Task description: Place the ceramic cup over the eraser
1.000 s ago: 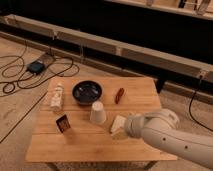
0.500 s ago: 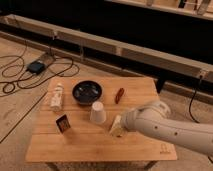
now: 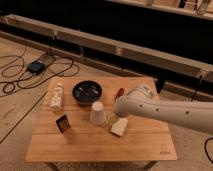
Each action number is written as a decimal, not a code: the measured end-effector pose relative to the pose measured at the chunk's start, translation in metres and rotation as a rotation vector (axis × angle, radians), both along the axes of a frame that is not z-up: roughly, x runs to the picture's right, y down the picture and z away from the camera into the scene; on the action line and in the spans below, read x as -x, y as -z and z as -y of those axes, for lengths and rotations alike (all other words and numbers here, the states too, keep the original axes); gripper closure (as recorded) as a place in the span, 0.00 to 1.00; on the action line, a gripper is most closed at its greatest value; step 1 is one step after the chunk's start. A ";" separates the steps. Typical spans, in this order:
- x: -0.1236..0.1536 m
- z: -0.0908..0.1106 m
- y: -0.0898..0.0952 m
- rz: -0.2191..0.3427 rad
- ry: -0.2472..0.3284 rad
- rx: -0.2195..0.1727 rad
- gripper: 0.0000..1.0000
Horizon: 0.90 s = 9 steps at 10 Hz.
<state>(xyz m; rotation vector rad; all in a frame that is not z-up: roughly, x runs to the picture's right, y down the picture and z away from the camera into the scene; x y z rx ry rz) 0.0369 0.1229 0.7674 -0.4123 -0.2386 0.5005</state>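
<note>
The white ceramic cup stands upside down, rim on the table, near the middle of the wooden table. The eraser, a small dark block with a reddish-brown face, stands to the cup's left and a little nearer the front, apart from it. My gripper is at the end of the white arm that reaches in from the right. It is just right of the cup, well above the table and above the pale block. The arm's bulk hides most of the gripper.
A wide dark bowl sits behind the cup. A white bottle lies at the left. A thin red stick lies behind the arm's end. A pale flat block lies right of the cup. Cables lie on the floor at the left.
The arm has swung left across the table's right side, bringing the gripper from near the pale block up close to the cup's right side. The objects have not moved.
</note>
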 end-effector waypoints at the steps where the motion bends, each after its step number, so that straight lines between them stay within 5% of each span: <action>1: 0.003 0.005 -0.009 0.001 0.023 0.002 0.20; 5: 0.011 0.017 -0.044 -0.002 0.101 0.024 0.20; 9: 0.031 0.027 -0.051 0.020 0.149 0.033 0.20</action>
